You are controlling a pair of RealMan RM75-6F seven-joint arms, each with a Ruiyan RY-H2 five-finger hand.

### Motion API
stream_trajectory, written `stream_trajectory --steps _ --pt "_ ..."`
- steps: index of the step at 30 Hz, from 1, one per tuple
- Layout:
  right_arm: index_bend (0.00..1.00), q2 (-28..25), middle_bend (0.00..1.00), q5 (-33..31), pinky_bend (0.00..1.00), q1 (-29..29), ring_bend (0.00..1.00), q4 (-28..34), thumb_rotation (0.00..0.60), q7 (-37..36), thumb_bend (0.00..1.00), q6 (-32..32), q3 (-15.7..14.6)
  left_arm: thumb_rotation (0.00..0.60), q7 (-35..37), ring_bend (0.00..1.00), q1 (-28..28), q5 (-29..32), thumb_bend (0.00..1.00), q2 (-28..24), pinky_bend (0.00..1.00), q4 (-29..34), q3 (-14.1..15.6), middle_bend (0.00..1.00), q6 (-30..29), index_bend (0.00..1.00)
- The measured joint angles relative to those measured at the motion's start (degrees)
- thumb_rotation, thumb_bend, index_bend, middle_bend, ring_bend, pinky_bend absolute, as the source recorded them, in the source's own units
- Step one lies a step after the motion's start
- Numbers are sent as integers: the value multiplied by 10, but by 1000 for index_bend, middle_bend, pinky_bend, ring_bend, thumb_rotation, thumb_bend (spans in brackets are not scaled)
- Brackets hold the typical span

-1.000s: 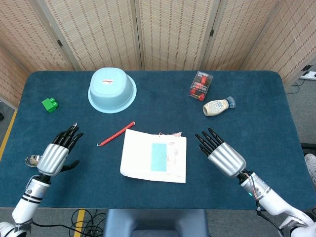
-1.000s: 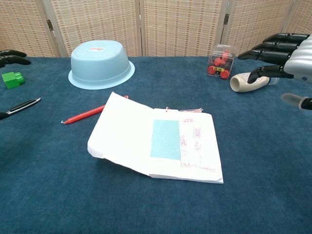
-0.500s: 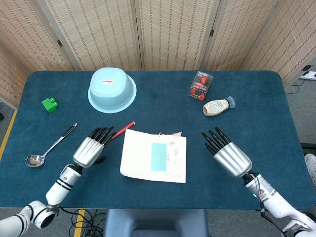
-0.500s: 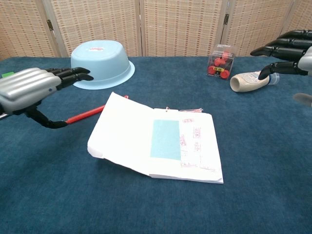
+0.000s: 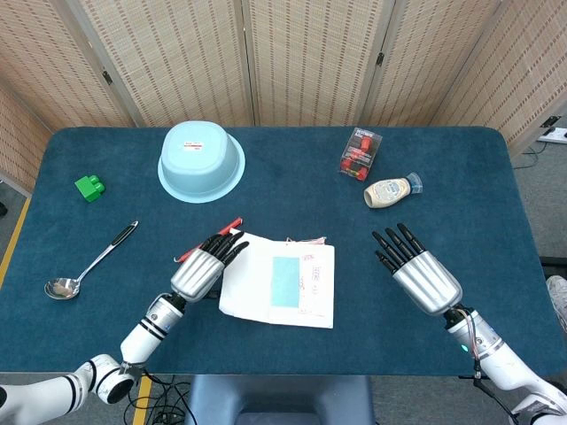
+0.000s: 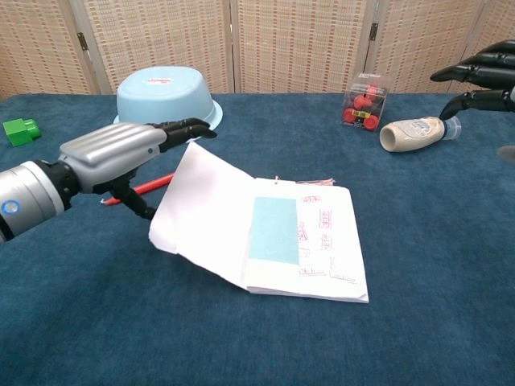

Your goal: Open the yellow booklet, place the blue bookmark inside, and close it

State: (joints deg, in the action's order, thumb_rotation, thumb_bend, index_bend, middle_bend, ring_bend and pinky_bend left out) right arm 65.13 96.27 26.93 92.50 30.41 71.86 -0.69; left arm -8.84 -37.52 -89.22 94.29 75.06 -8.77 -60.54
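The booklet [image 5: 306, 292] lies open mid-table and shows white pages, with the pale blue bookmark [image 5: 283, 281] flat on its middle. In the chest view the bookmark [image 6: 274, 229] sits beside the printed right page of the booklet [image 6: 326, 241]. My left hand [image 5: 202, 270] is at the booklet's left edge. It holds the left leaf, which tilts up off the table, with the thumb under it and the fingers over its far corner; the chest view shows the left hand [image 6: 113, 153] from the side. My right hand [image 5: 421, 276] hovers right of the booklet, fingers spread, holding nothing.
A red pen [image 5: 232, 223] lies just behind the left hand. An upturned light blue bowl [image 5: 201, 161] is at the back left, with a green block [image 5: 89, 187] and a spoon [image 5: 89, 266] further left. A lying bottle [image 5: 390, 190] and a clear box of red pieces [image 5: 360, 153] are at the back right.
My left hand has swept right from the spoon to the booklet's left edge and raised the left leaf. My right hand has drifted slightly right and back.
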Motion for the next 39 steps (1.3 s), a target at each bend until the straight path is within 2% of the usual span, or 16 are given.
stream_trajectory --steps 8,17,22,32,39 --pt "199 -12 0 -2 0 -6 0 -1 600 -17 369 13 14 600 0 93 -29 33 232 2 165 77 -35 29 5 47" --pt "190 -29 0 19 0 -12 0 9 600 -40 353 40 23 600 -12 86 -65 75 232 29 165 113 -60 29 23 47" --pt "190 -34 0 36 0 -15 0 12 600 -49 350 53 25 600 -29 81 -78 90 232 50 164 114 -59 23 32 47" --pt "190 -41 0 48 0 -25 0 16 600 -54 342 63 27 600 -121 74 -101 138 232 102 163 89 -40 2 51 47" --pt "186 -44 0 41 0 -34 0 16 600 -60 343 54 22 600 -118 74 -78 154 232 65 163 116 -35 2 28 49"
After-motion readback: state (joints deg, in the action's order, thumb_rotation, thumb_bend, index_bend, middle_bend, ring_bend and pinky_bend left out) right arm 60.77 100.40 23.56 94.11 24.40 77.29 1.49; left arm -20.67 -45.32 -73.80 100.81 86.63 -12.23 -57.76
